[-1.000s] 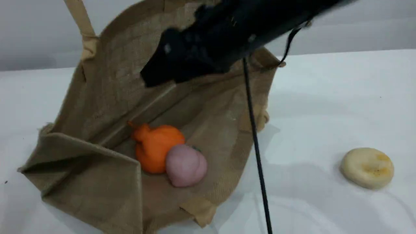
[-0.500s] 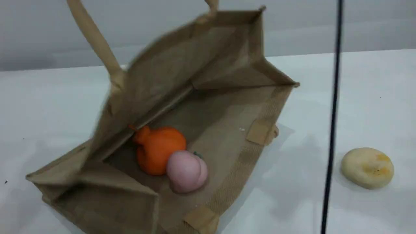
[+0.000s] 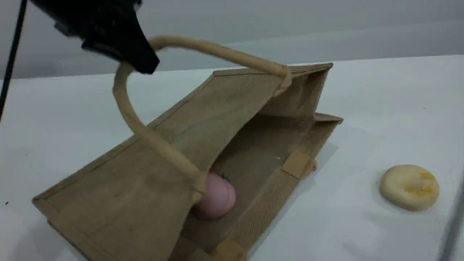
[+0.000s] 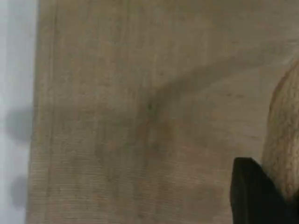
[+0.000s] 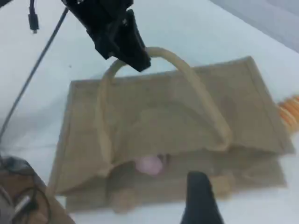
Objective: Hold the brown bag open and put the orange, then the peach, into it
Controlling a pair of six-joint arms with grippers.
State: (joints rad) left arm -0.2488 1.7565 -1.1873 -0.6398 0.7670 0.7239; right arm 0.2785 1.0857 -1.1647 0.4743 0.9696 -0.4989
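A large tan-brown burlap tote, the brown bag [image 3: 119, 188], lies on its side on a white desk [image 3: 380, 108], its mouth facing the right and front of the scene view. The weave is coarse, with lighter beige reinforcing patches along the lower rim. Its upper wall slopes low over the opening, leaving a wedge-shaped gap.

One thick, beige, rope-like handle [image 3: 224, 54] rises from that upper wall in a tall loop. The black left gripper [image 3: 143, 61] is at the top of the loop, jaws clamped together on the handle, holding it above the bag. The left wrist view is filled with burlap, with the handle at its right edge beside a dark fingertip [image 4: 252, 191].

Inside the mouth, a dull pink round peach [image 3: 219, 195] rests on the bag's lower wall, tucked just under the edge of the upper wall. The orange cannot be seen from any view.

A flat cream-yellow dimpled disc [image 3: 409, 186] lies on the desk well to the right of the bag. From the right wrist view, a ridged beige-and-orange striped roll [image 5: 288, 111] shows just beyond the bag's far end.

The right gripper [image 5: 201, 198] hangs above the desk, apart from the bag; only one dark fingertip shows, so whether its jaws are apart or together cannot be told.
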